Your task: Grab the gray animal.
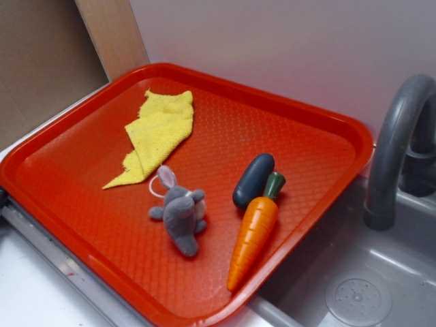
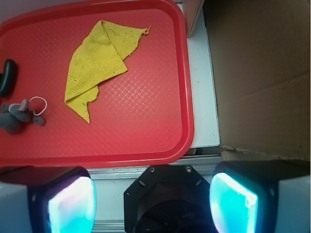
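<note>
The gray animal (image 1: 182, 212) is a small plush bunny lying on the red tray (image 1: 300, 129), near its middle front, with a white loop by its ear. In the wrist view the gray animal (image 2: 18, 115) lies at the far left edge of the picture. My gripper (image 2: 153, 201) is open, its two glowing cyan fingers (image 2: 73, 206) wide apart with nothing between them. It hangs outside the tray's rim, well away from the bunny. The gripper does not show in the exterior view.
A yellow cloth (image 1: 158, 133) lies crumpled on the tray behind the bunny. A dark oblong toy vegetable (image 1: 253, 179) and an orange carrot (image 1: 253, 231) lie to its right. A grey faucet (image 1: 395, 143) and sink (image 1: 354, 286) stand at the right. A cardboard wall (image 2: 262, 73) borders the tray.
</note>
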